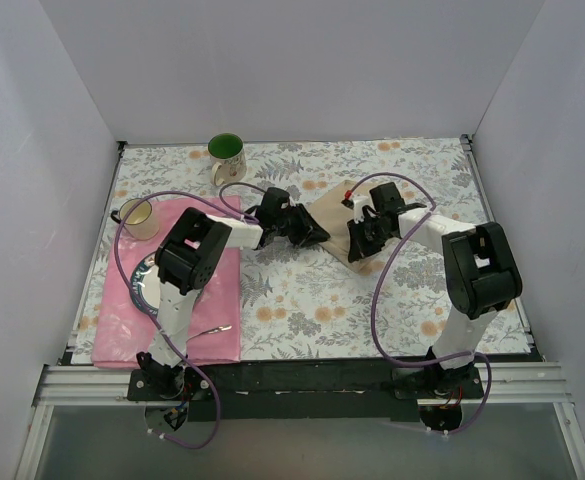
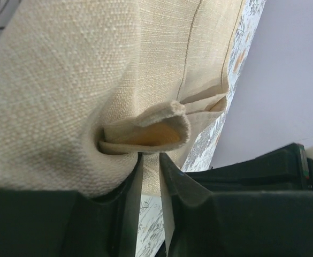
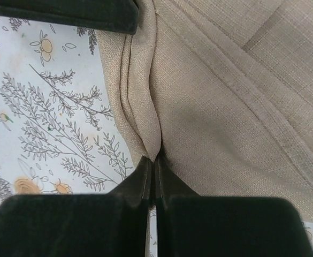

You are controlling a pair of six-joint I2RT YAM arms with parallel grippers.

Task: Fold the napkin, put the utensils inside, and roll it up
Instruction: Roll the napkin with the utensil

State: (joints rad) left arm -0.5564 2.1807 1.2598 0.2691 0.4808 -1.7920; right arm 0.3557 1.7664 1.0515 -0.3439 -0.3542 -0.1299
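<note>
1. The right gripper (image 3: 154,165) fills the bottom of the view, its two black fingers (image 3: 129,187) pressed together with only a thin slit between them.
2. A raised pleat of the tan napkin (image 3: 226,107) is pinched between the fingertips and runs from them up toward the top edge.
3. The napkin covers the upper right of the view, and a stitched hem (image 3: 284,144) crosses it on a slant.
4. The floral tablecloth (image 3: 44,118), pale with grey sprigs and orange blooms, shows on the left, beside the napkin's edge.
5. A dark shape (image 3: 65,13) lies along the top left, possibly part of another gripper.
</note>
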